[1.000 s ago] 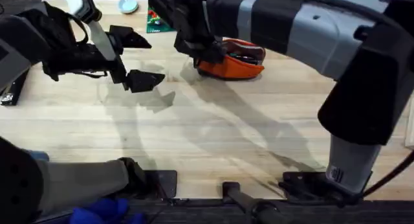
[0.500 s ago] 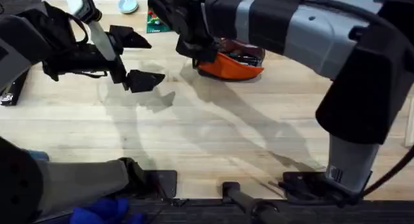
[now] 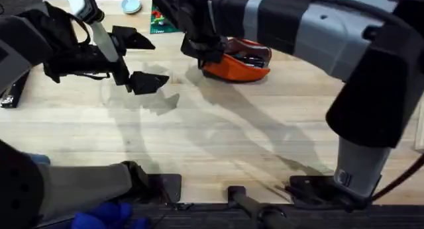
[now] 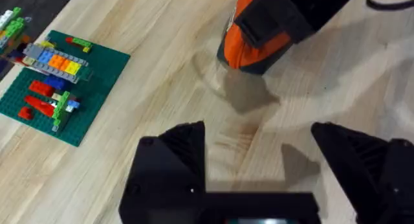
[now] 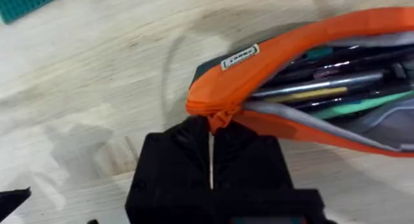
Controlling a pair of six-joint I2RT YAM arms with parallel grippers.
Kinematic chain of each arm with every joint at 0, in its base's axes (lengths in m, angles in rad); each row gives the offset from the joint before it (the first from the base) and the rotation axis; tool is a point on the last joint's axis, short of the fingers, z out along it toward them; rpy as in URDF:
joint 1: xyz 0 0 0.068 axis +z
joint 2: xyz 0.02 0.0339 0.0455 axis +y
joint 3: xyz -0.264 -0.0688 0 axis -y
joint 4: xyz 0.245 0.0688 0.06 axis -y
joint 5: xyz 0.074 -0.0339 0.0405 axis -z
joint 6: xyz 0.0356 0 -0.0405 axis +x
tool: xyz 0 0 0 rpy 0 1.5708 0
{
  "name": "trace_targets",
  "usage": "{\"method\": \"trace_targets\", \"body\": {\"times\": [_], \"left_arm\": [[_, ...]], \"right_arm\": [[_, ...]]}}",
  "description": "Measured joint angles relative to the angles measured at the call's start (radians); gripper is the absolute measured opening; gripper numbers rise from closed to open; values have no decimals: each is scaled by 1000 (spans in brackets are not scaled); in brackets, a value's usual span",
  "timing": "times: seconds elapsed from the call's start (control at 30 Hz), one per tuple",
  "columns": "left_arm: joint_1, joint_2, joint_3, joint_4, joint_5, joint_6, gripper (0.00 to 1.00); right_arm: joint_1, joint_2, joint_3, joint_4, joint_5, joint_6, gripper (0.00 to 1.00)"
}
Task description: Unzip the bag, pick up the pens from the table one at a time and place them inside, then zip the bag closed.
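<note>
Open orange bag (image 5: 304, 68), pens (image 5: 336, 81) inside

Bright, even light w/ soft shadows on table (image 3: 218, 143); near arms blurred.

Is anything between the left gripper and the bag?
Nothing visible does. The left gripper hangs open over bare table, with the bag straight ahead. The right gripper is already shut on the bag's near end, so that end is taken.

Both arms are built of grey tubular links joined by bulky black housings. The left end effector (image 3: 140, 60) carries black, wedge-shaped fingers (image 4: 176, 160) (matte, angular), with a white segment and thin black cables behind it. The right end effector (image 5: 210, 160) is black too.
</note>
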Motion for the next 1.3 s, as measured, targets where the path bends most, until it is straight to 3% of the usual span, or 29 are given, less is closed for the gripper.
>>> {"method": "trace_targets", "body": {"times": [0.4, 1.3], "left_arm": [[0, 0, 0, 0, 0, 0, 993], [0, 0, 0, 1, -15, 0, 993]], "right_arm": [[-28, -138, 0, -14, -4, -2, 33], [-28, -147, 0, -48, -4, -19, 32]]}}
